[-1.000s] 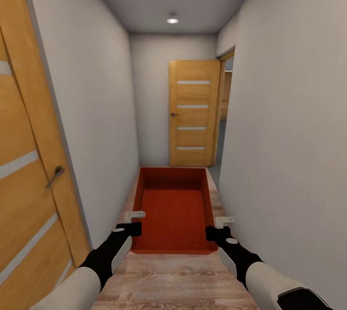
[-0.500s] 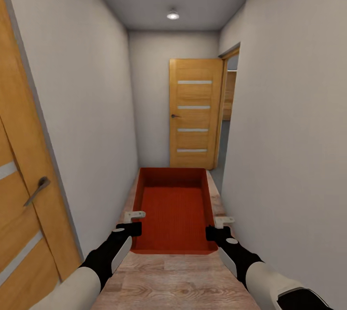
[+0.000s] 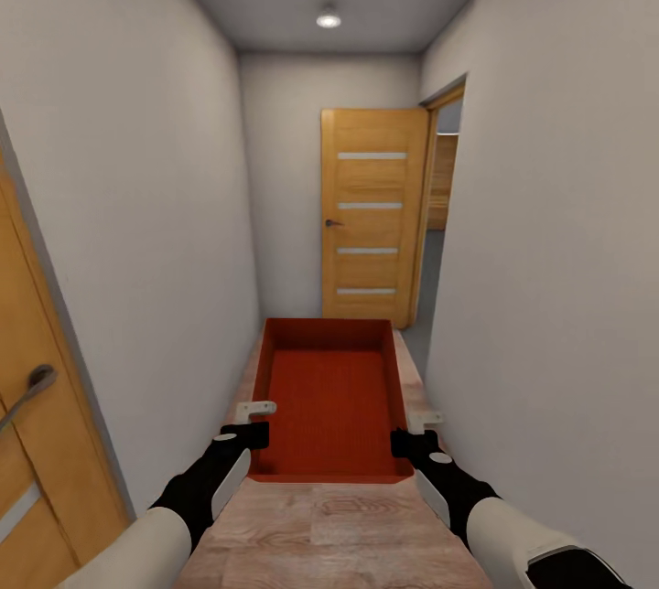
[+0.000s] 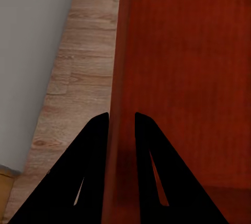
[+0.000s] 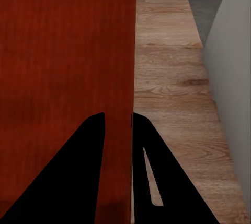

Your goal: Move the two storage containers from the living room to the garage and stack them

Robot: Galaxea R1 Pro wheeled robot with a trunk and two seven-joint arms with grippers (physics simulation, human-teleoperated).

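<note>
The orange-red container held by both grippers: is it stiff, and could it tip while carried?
The container looks stiff: its thin side walls stay straight where each gripper pinches them. It appears empty, so probably light. Held near one end, it might sag forward.

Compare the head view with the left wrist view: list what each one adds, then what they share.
Head view adds: the corridor's far wooden door, the ceiling light, another door's handle at the near left, and the right gripper on the container's other side wall.

Left wrist view adds: a close look at the left gripper, its two fingers straddling the container's side wall, one inside and one outside.

Shared: the orange-red storage container, the left gripper, the wood-plank floor and the pale wall.
</note>
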